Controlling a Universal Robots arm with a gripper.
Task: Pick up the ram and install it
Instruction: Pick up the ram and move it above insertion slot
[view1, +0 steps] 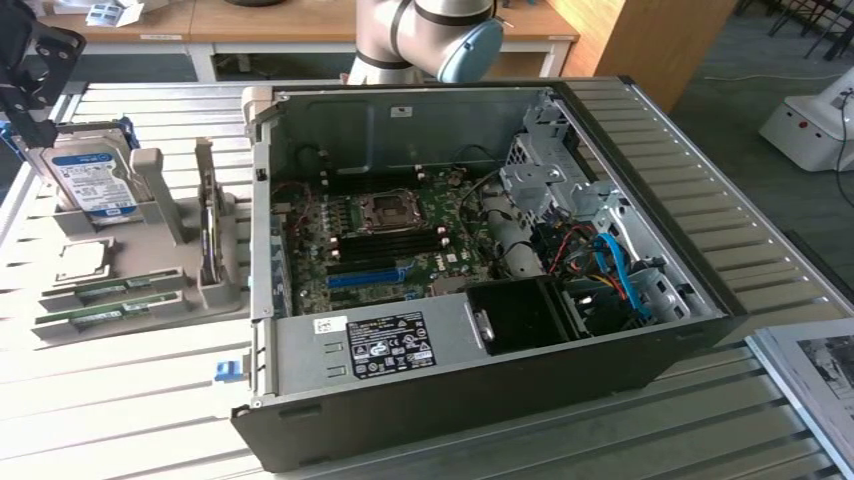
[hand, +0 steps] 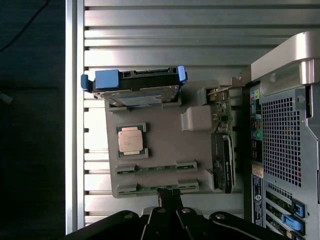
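Observation:
Two green ram sticks lie in slots of a grey parts holder (view1: 167, 300) at the exterior view's left: one ram stick (view1: 114, 289) and a second ram stick (view1: 96, 316) beside it. In the wrist view they are the ram stick (hand: 156, 168) and the ram stick (hand: 145, 188) at the holder's edge. My gripper (view1: 30, 100) hangs well above the holder, apart from it. Seen from the wrist, the gripper (hand: 170, 196) has its black fingers drawn together, with nothing between them, and the tip overlaps the nearer stick.
The holder also carries a blue-labelled hard drive (view1: 91, 180), a CPU (hand: 131, 140) and an upright black card (view1: 211, 235). An open PC case (view1: 400, 350) with its motherboard (view1: 387, 235) fills the middle. All stand on a slatted metal table (view1: 120, 400).

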